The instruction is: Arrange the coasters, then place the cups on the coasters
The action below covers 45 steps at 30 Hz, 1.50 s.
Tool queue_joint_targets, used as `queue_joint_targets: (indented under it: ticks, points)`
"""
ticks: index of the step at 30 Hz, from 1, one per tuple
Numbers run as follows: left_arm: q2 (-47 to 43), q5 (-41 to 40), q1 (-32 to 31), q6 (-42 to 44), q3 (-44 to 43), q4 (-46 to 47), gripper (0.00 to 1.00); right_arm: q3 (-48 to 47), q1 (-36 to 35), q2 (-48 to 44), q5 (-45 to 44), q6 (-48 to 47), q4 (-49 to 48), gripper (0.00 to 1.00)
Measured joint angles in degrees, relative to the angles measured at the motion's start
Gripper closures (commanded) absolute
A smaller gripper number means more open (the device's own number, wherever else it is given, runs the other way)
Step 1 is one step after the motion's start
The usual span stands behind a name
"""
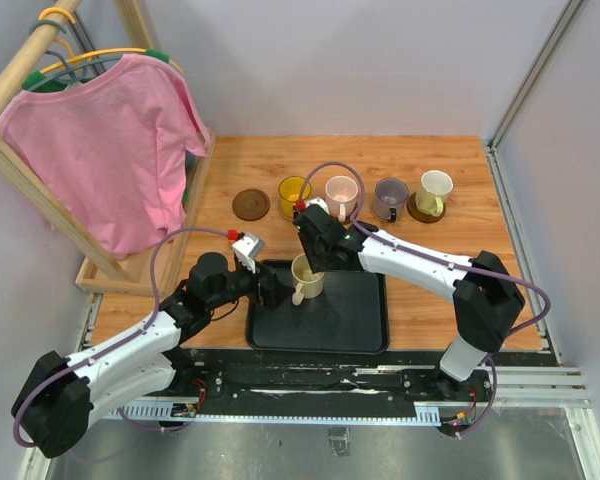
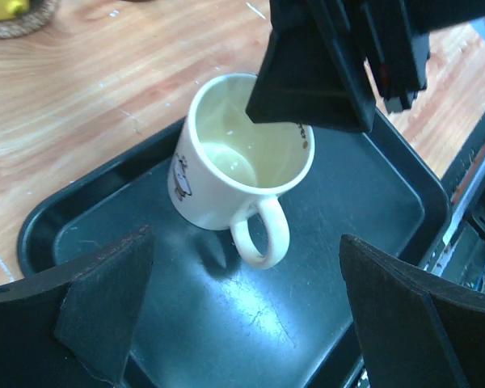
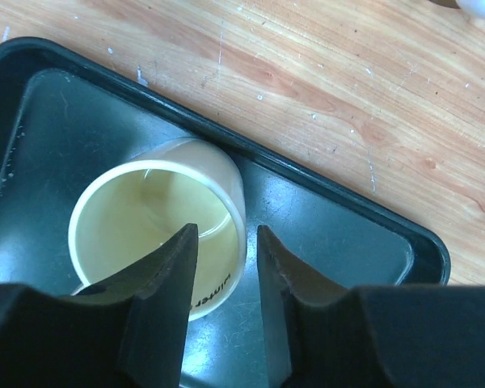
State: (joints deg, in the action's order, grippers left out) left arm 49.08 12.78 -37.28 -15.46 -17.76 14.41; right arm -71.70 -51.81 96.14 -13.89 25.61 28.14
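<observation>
Cream ceramic mug with a handle stands in the black rectangular tray on the wooden bench. Right pincer straddles its rim with its fingers apart, one inside and one outside, not pinching the wall. Left pincer gapes wide just beside the mug, holding nothing.
</observation>
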Motion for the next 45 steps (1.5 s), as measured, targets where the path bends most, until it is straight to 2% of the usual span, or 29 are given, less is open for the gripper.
queue_joint_targets:
  ticks: [7,14,19,30,35,43,45]
  points:
    - [2.93,6.27,-0.04,2.27,-2.12,-1.29,0.00,0.98,0.00,-3.28,0.17,0.24,0.22,0.49]
    - [3.45,6.78,-0.50,2.34,-3.58,-1.53,0.00,3.13,0.00,-10.12,-3.67,0.37,0.48,0.37]
    - [7.41,4.57,-2.56,2.45,-5.90,-2.91,0.00,6.73,0.00,-18.08,-9.94,0.46,-0.68,0.32]
    - [18.32,-4.81,-8.00,3.63,-13.31,-10.01,0.01,15.96,0.00,-32.54,-22.38,-0.13,-5.42,0.29]
    - [22.14,-8.35,-9.05,3.76,-16.04,-12.13,0.05,18.01,0.00,-34.40,-24.72,-0.44,-7.41,0.28]
    - [26.27,-13.07,-9.94,3.85,-19.56,-15.10,0.24,19.12,0.00,-34.40,-25.49,-0.76,-8.52,0.26]
    - [27.28,-13.86,-10.14,3.61,-20.48,-15.82,0.26,19.17,0.00,-34.40,-25.59,-0.96,-8.85,0.26]
